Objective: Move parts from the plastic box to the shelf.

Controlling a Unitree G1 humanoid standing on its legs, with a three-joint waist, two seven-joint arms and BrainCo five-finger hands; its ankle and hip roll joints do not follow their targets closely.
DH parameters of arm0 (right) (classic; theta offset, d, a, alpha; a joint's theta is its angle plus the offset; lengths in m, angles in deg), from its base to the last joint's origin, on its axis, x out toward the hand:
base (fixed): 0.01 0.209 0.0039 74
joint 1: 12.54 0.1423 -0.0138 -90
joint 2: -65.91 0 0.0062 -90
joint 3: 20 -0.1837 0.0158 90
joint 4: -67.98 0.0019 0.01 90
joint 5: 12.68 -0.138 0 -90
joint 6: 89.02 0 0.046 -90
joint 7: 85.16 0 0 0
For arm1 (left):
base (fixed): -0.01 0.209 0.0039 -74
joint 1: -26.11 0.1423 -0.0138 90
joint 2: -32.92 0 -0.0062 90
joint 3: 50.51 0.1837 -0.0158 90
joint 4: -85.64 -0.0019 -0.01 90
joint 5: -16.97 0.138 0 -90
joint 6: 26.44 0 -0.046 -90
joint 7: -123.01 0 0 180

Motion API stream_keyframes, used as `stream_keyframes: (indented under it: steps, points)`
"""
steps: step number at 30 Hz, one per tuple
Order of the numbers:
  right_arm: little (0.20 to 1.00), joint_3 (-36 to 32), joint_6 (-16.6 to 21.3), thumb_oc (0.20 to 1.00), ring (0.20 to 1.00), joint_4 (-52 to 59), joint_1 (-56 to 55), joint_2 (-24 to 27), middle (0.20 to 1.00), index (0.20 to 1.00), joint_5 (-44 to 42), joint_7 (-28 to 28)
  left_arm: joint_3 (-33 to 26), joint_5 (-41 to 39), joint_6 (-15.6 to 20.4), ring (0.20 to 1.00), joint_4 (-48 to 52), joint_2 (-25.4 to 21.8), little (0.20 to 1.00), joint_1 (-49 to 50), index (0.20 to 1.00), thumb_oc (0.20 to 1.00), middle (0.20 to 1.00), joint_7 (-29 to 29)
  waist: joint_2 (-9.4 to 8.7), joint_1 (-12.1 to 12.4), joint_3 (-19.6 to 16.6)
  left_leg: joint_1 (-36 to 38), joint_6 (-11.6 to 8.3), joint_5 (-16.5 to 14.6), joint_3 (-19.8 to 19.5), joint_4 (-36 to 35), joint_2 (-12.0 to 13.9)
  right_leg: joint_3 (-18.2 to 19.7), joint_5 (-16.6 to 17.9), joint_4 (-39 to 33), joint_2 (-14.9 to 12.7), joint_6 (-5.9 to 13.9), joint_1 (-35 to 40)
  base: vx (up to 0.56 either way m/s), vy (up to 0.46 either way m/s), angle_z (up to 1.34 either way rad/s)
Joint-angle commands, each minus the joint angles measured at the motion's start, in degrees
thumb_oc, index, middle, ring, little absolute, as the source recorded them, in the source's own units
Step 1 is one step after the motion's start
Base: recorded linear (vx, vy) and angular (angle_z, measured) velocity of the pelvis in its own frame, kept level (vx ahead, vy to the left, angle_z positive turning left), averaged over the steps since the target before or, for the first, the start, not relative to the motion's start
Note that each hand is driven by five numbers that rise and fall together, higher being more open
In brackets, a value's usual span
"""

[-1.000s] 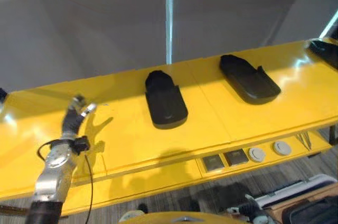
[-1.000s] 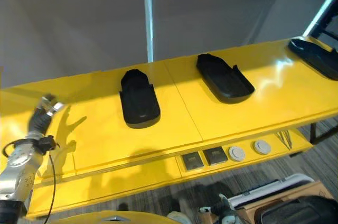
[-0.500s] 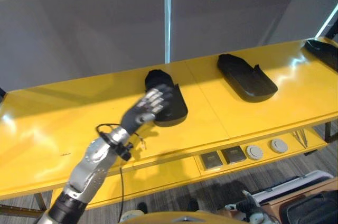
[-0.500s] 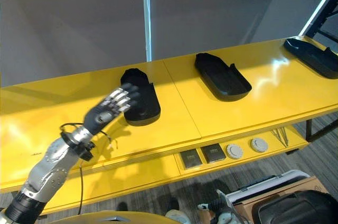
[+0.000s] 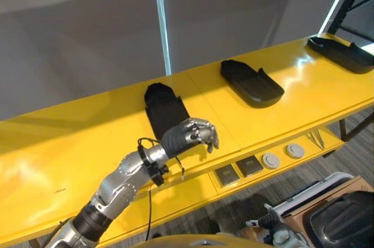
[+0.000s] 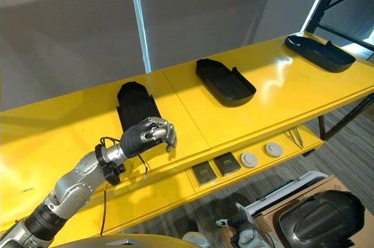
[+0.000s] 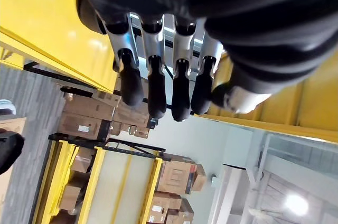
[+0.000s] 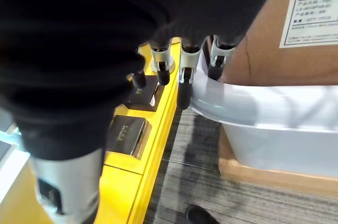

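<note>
Your left hand (image 5: 193, 135) swept in from the shelf's (image 5: 70, 143) far left, empty fingers loosely curled beside the nearest black part (image 6: 135, 104); right hand (image 8: 182, 71) stayed beside the plastic box (image 8: 274, 123), fingers straight.

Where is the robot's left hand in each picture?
Left eye view: the left hand hangs over the yellow shelf, at the near end of the closest black part.
Right eye view: same spot, left hand by that part.
Left wrist view: its fingers curl, holding nothing.
Right wrist view: the right hand is there instead.
Shared landmark: the yellow shelf.
</note>
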Motion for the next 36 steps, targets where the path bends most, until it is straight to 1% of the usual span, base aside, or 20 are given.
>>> stream_keyframes:
  steps: [1,4,7,8,13,14,15,18,22,24,32,33,36]
  points:
    - [1.0,2.57,0.59,1.0,1.0,-1.37,1.15,-1.76,1.0,1.0,1.53,0.86,0.79,-1.97,-2.01,0.2,-0.97,0.39,0.2,-1.23,0.2,0.2,0.2,0.19,-2.41,0.29,1.7,-0.73,0.71,-0.78,-0.66,-0.12,0.72,-0.58,-1.32,0.06,-2.85,4.21,2.42,0.0,0.0,0.0]
    - [1.0,2.77,1.07,1.0,1.0,-1.66,1.34,-1.85,1.0,1.0,1.35,0.92,1.83,-0.22,-2.31,0.2,-3.58,0.47,0.2,-1.03,0.2,0.2,0.2,-1.11,-2.35,0.3,1.79,-0.72,0.78,-0.84,-0.63,-0.12,0.64,-0.57,-1.35,0.06,-2.85,4.24,2.42,0.0,0.0,0.0]
    - [1.0,3.05,0.97,1.0,1.0,-1.42,1.4,-1.92,1.0,1.0,1.11,0.95,2.16,0.14,-3.36,0.2,-5.49,0.56,0.2,-0.91,0.2,0.2,0.2,-0.56,-2.34,0.34,1.76,-0.69,0.88,-0.9,-0.57,-0.12,0.58,-0.66,-1.4,0.06,-2.89,4.26,2.43,0.0,0.0,0.0]
    - [1.0,3.24,0.83,1.0,1.0,-0.97,1.35,-1.88,1.0,1.0,1.17,1.09,2.5,-0.22,-5.08,0.2,-7.15,0.62,0.2,-0.78,0.2,0.2,0.2,1.56,-2.34,0.26,1.8,-0.66,0.94,-0.92,-0.5,-0.12,0.54,-0.63,-1.42,0.06,-2.89,4.26,2.41,0.0,0.0,0.0]
    - [1.0,4.06,-0.5,1.0,1.0,0.86,1.21,-1.68,1.0,1.0,1.13,1.47,3.76,-1.03,-6.57,0.2,-9.24,1.15,0.2,-0.56,0.2,0.2,0.2,6.29,-2.4,-0.11,1.99,-0.52,1.05,-0.96,-0.2,-0.12,0.6,-0.6,-1.36,0.06,-2.94,4.26,2.37,0.0,0.0,0.0]
    - [1.0,4.41,-0.87,1.0,1.0,1.07,1.26,-1.74,1.0,1.0,1.22,1.45,4.36,-1.86,-7.56,0.2,-9.48,1.55,0.2,-0.69,0.2,0.2,0.2,7.26,-2.39,-0.24,2.07,-0.49,1.1,-0.93,-0.14,-0.12,0.63,-0.51,-1.36,0.06,-2.9,4.25,2.37,0.0,0.0,0.0]
    - [1.0,4.63,-0.7,1.0,1.0,0.72,1.36,-1.8,1.0,1.0,1.18,1.31,4.81,-2.04,-7.64,0.2,-9.68,1.78,0.2,-0.86,0.2,0.2,0.2,6.7,-2.37,-0.3,2.12,-0.49,1.11,-0.92,-0.11,-0.12,0.62,-0.5,-1.33,0.06,-2.9,4.24,2.35,0.0,0.0,0.0]
    - [1.0,4.99,0.19,1.0,1.0,-0.35,1.42,-2.0,1.0,1.0,1.13,0.96,6.03,-1.82,-7.13,0.2,-11.31,2.31,0.2,-1.34,0.2,0.2,0.2,4.19,-2.43,-0.42,2.26,-0.46,1.18,-0.95,-0.07,-0.12,0.61,-0.47,-1.3,0.06,-2.87,4.29,2.39,0.0,0.0,0.0]
    - [1.0,5.32,-0.18,1.0,1.0,0.32,1.39,-1.95,1.0,1.0,0.9,1.12,6.45,0.68,-4.78,0.2,-14.88,2.64,0.2,-1.43,0.2,0.2,0.2,1.26,-2.63,-0.5,2.37,-0.46,1.17,-0.94,-0.06,-0.12,0.64,-0.43,-1.33,0.06,-2.79,4.28,2.39,0.0,0.0,0.0]
    - [1.0,5.49,-1.02,1.0,1.0,1.75,0.9,-1.81,1.0,1.0,0.79,1.38,5.2,0.67,-3.21,0.2,-17.53,2.77,0.2,-1.29,0.2,0.2,0.2,0.37,-2.81,-0.52,2.34,-0.39,1.26,-1.0,0.03,-0.12,0.61,-0.39,-1.43,0.06,-2.7,4.21,2.45,0.0,0.0,0.0]
    - [1.0,5.5,-0.84,1.0,1.0,1.66,0.48,-1.97,1.0,1.0,0.86,1.42,2.88,0.61,-1.5,0.2,-19.16,3.22,0.2,-1.88,0.2,0.2,0.2,-1.28,-2.9,-0.41,2.31,-0.04,1.34,-1.08,0.02,-0.12,0.65,-0.57,-1.51,0.06,-2.72,4.06,2.85,0.0,0.0,0.0]
    - [1.0,5.48,-1.08,1.0,1.0,1.98,0.38,-1.9,1.0,1.0,1.0,1.63,2.08,0.79,-0.73,0.2,-19.86,3.38,0.2,-2.28,0.2,0.2,0.2,-2.05,-2.93,-0.46,2.22,0.04,1.32,-1.11,0.1,-0.12,0.67,-0.64,-1.54,0.06,-2.75,4.05,2.92,0.0,0.0,0.0]
    - [1.0,5.63,-1.27,1.0,1.0,1.94,0.39,-1.93,1.0,1.0,1.07,1.73,1.1,0.07,-0.42,0.2,-20.2,3.75,0.2,-3.17,0.2,0.2,0.2,-3.62,-2.88,-0.51,2.13,0.17,1.33,-1.09,0.07,-0.12,0.69,-0.63,-1.6,0.06,-2.72,3.94,3.05,0.01,0.003,0.0]
